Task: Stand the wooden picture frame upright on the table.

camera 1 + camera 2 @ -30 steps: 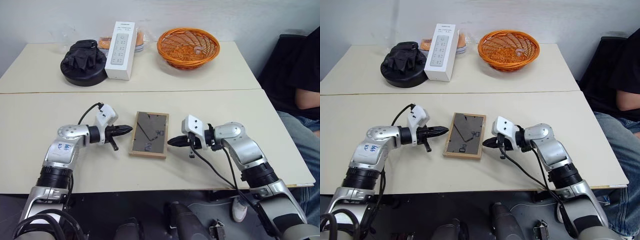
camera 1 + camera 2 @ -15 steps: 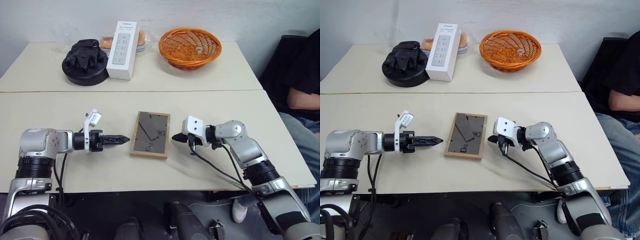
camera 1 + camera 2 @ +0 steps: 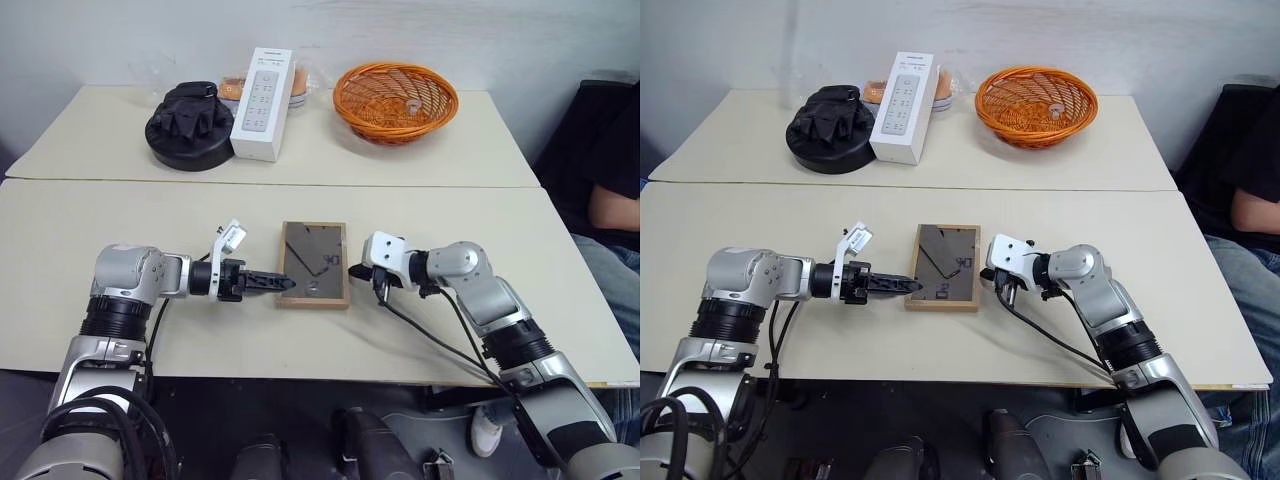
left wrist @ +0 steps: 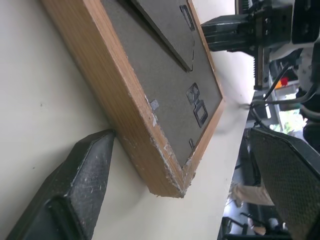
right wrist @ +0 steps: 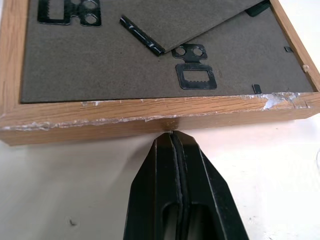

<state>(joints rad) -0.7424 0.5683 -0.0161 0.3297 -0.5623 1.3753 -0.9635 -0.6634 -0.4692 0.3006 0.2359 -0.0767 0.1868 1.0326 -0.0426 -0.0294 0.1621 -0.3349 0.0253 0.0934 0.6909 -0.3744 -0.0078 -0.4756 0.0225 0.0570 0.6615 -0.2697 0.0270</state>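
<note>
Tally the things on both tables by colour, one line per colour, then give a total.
Black: 1, the glove pile on its round base
White: 1, the tall box printed with a remote
Orange: 1, the woven basket
Wood: 1, the wooden picture frame, lying face down
Total: 4, not counting things half hidden behind the box.

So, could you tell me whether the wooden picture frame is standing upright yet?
No, the wooden picture frame lies flat on the table, its dark back panel facing up.

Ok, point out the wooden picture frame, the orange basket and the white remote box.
wooden picture frame (image 3: 314, 264), left eye view, grey back panel.
orange basket (image 3: 396, 92), left eye view, woven inside.
white remote box (image 3: 262, 88), left eye view, printed front.
</note>
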